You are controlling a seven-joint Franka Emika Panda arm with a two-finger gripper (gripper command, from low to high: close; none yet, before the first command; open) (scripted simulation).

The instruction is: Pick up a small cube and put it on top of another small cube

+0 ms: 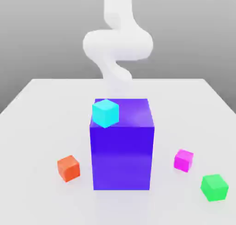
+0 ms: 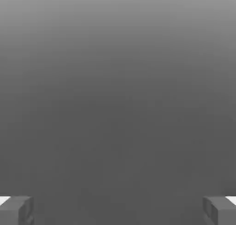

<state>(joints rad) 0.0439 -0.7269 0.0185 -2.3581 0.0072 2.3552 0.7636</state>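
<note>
A cyan cube (image 1: pixel 105 112) rests on the top of a tall blue-violet block (image 1: pixel 122 150), at its front corner on the exterior view's left. An orange-red cube (image 1: pixel 68 168) lies on the table to the block's left. A magenta cube (image 1: pixel 183 159) and a green cube (image 1: pixel 214 187) lie to its right. My white arm (image 1: pixel 117 44) comes down behind the tall block. In the hand view my gripper (image 2: pixel 118 211) is open, its grey fingertips (image 2: pixel 18 209) far apart with nothing between them, facing a plain grey background.
The white table (image 1: pixel 37 127) stretches around the tall block, which stands in the middle between my arm and the small cubes at the front. Its edges run along both sides of the exterior view.
</note>
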